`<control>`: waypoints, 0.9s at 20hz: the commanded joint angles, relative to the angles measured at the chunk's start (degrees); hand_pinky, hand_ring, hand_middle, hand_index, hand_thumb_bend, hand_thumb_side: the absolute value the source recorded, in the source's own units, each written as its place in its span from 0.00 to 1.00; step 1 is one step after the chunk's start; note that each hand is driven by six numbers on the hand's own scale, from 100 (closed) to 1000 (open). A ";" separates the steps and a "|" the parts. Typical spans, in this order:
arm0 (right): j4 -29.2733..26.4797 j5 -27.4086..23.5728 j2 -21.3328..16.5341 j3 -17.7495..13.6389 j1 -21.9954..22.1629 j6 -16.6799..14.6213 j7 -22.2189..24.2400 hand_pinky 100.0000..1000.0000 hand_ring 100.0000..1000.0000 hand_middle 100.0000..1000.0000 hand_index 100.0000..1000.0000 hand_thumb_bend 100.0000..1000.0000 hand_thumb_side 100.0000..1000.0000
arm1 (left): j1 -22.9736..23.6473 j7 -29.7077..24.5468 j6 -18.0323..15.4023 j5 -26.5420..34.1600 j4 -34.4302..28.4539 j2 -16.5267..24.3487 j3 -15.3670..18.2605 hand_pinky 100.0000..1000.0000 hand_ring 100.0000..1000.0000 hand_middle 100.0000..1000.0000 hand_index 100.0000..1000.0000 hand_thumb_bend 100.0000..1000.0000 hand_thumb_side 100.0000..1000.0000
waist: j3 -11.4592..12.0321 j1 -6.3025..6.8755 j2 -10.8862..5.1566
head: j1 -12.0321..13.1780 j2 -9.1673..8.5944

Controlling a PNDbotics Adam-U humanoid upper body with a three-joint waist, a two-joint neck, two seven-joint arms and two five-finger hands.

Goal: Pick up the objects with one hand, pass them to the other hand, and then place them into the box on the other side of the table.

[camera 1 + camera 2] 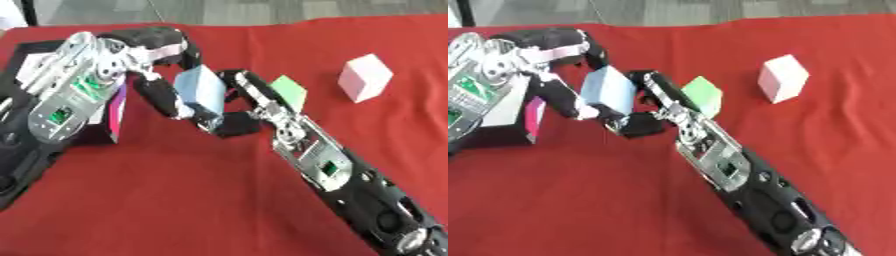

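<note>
A light blue block [200, 89] hangs above the red table [175, 200] left of centre, held between both hands. My left hand [160, 96] comes in from the upper left, with its fingers curled round the block's left side and top. My right hand [248, 98] reaches up from the lower right; its fingers lie along the block's right edge and its thumb is under the lower corner. A green block [290, 91] lies just behind the right hand, partly hidden by it. A white cube [365, 76] stands further right. The black box [19, 155] sits at the left edge.
Magenta and white parts of the box show at the black box's inner edge, under my left forearm [66, 100]. My right forearm [350, 185] crosses the lower right of the table. The floor shows beyond the table's far edge.
</note>
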 commanded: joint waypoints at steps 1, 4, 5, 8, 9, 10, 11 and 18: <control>-0.13 0.56 -0.79 -0.45 -0.38 1.00 0.43 0.68 0.74 0.61 0.67 0.30 0.25 | -0.76 0.03 0.99 -0.73 -1.58 2.98 1.93 0.70 0.71 0.40 0.43 0.17 0.00 | 0.00 0.15 -1.14 | 0.20 -0.82; -0.11 0.75 -0.91 -0.58 -0.38 1.21 0.31 0.68 0.73 0.62 0.68 0.31 0.26 | -0.54 0.21 1.30 -0.58 -1.96 3.33 2.26 0.70 0.70 0.39 0.43 0.17 0.00 | 0.00 0.15 -1.15 | 0.18 -0.92; -0.10 0.80 -0.97 -0.60 -0.38 1.22 0.28 0.68 0.73 0.62 0.69 0.32 0.26 | -0.45 0.28 1.41 -0.50 -2.07 3.44 2.39 0.70 0.70 0.39 0.43 0.17 0.00 | -0.01 0.14 -1.14 | 0.19 -0.93; -0.21 1.23 -1.22 -0.55 -0.39 0.70 0.75 0.69 0.75 0.65 0.74 0.40 0.25 | -0.13 0.50 1.79 -0.40 -2.19 3.86 2.76 0.70 0.69 0.37 0.41 0.18 0.00 | -0.06 0.11 -1.12 | 0.19 -0.91; -0.31 1.64 -1.29 -0.56 -0.41 0.33 1.03 0.70 0.76 0.66 0.76 0.42 0.25 | -0.04 0.62 1.93 -0.45 -2.13 3.97 2.91 0.70 0.69 0.36 0.41 0.18 0.00 | -0.07 0.11 -1.12 | 0.19 -0.89; -0.42 2.14 -1.34 -0.59 -0.41 -0.11 1.33 0.70 0.77 0.67 0.78 0.45 0.25 | 0.04 0.75 2.04 -0.49 -2.03 4.03 3.04 0.69 0.68 0.36 0.41 0.19 0.00 | -0.07 0.11 -1.11 | 0.19 -0.89; -0.58 2.75 -1.40 -0.63 -0.45 -0.60 1.59 0.71 0.77 0.68 0.80 0.47 0.25 | 0.10 0.84 2.10 -0.51 -1.90 4.07 3.10 0.69 0.68 0.36 0.40 0.20 0.00 | -0.08 0.12 -1.11 | 0.19 -0.89; -1.44 7.98 -1.65 -0.99 -0.48 -3.71 2.67 0.72 0.78 0.68 0.83 0.54 0.13 | 0.42 0.88 1.83 -0.55 -0.82 4.23 2.94 0.69 0.68 0.35 0.39 0.23 0.00 | -0.23 0.12 -1.08 | 0.24 -1.04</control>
